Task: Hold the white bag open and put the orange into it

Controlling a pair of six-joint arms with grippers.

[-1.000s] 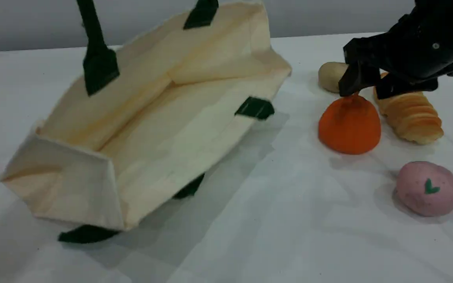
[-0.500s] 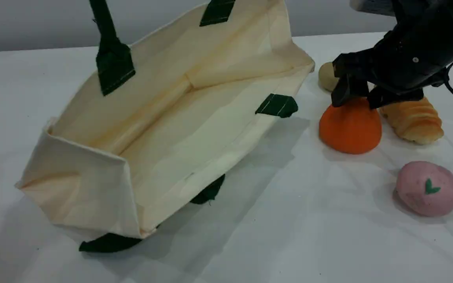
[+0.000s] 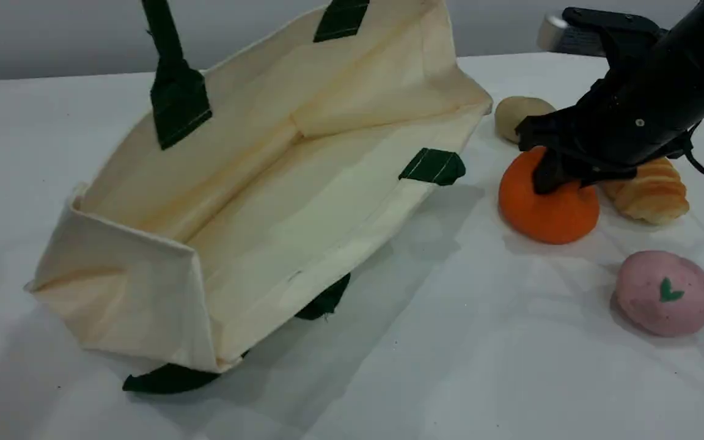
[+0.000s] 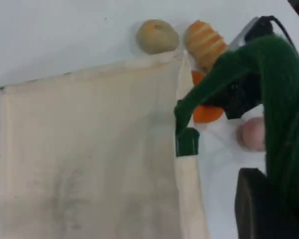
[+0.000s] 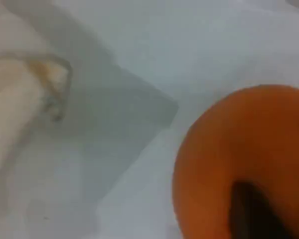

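Bag [image 3: 303, 183] is up and gaping: white canvas, mouth facing the cam, one dark green rope handle [image 3: 162, 36] pulled taut toward the top edge, so the hold-open half looks done. Left gripper [image 4: 264, 204] shows only in the left wrist view, w/ green rope running right against its dark fingertip; looks clamped on the handle, though the pinch itself isn't fully visible. Orange [image 3: 547, 205] sits on the table [image 3: 450, 366], just right of the bag's mouth, beside the bread loaf [image 3: 651, 192] and near a tan lump [image 3: 520, 113]; pink ball [image 3: 663, 293] lies apart, nearer the cam. Right gripper [image 3: 557, 171] is down on top of the orange, dark finger pressed into its upper surface; right wrist view shows the finger against orange skin. Whether the jaws are fully closed on it, can't tell from these pics. Orange doesn't look lifted. Left to do, by my read: secure grip, lift, carry left over the mouth, release inside.
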